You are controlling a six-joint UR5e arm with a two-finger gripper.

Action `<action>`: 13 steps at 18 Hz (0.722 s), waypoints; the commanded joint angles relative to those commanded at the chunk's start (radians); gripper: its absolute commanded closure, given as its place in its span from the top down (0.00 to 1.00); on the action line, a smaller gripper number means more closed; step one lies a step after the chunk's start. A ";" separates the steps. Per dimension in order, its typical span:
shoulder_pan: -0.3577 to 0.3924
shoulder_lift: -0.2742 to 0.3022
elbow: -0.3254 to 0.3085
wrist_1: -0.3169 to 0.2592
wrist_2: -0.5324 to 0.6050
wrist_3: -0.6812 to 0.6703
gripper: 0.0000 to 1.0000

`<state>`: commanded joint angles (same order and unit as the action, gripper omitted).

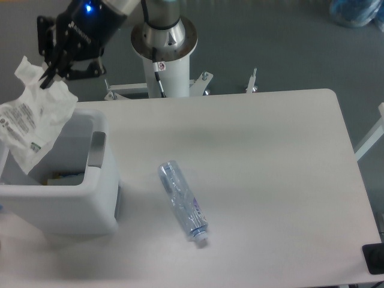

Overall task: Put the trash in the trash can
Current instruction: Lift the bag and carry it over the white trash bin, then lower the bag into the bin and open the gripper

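Gripper (47, 78) at the upper left pinches the top of the white plastic bag (31, 127), its fingers closed on the crumpled upper edge; the bag hangs down from that hold with its white printed label facing the camera, draped over the far left part of the white trash can (103, 198), its lower end dipping inside the open bin; a blue light glows on the dark wrist above the fingers; the trash can sits at the left edge of the white table (270, 180), a grey rectangular tab (96, 150) on its right rim, and something small and bluish lies on its floor, too dim to name; the clear plastic bottle (183, 202) lies on its side on the table, well apart from the bin to its right, cap end pointing toward the near edge and bluish label showing; the arm's round silver base (164, 37) stands just behind the table's far edge; a black object (375, 258) shows at the lower right corner
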<state>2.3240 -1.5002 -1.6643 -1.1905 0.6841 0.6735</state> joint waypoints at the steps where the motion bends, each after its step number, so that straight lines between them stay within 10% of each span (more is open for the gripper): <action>1: -0.002 -0.003 -0.002 0.003 0.006 -0.009 0.00; 13: -0.048 -0.078 -0.043 0.046 0.132 -0.011 0.01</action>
<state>2.2764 -1.5784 -1.7073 -1.1444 0.8161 0.6627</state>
